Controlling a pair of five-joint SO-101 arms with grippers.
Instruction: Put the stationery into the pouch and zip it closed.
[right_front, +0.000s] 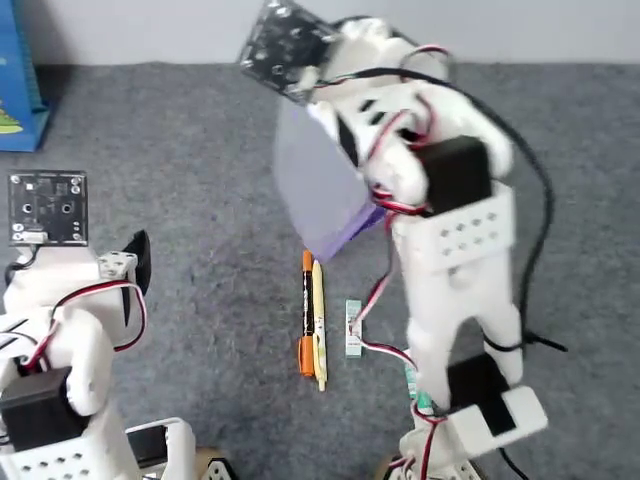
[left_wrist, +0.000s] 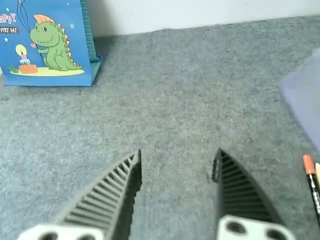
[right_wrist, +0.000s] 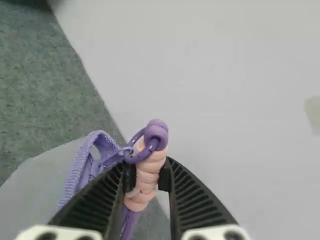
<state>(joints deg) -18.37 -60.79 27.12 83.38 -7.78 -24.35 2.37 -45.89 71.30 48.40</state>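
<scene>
Our right hand (right_wrist: 145, 165) grips the pale purple fabric pouch's (right_front: 315, 190) pink ribbed pull (right_wrist: 142, 192); left hand (left_wrist: 178, 155) is open. Probably unzipping next.

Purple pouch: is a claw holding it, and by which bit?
The right gripper holds the pouch by its pink zipper charm; the left gripper is empty.

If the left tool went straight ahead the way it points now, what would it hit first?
Probably only the grey carpet: the open left tool aims between the dinosaur bag and the purple pouch, toward the wall. Depth is hard to judge.
</scene>
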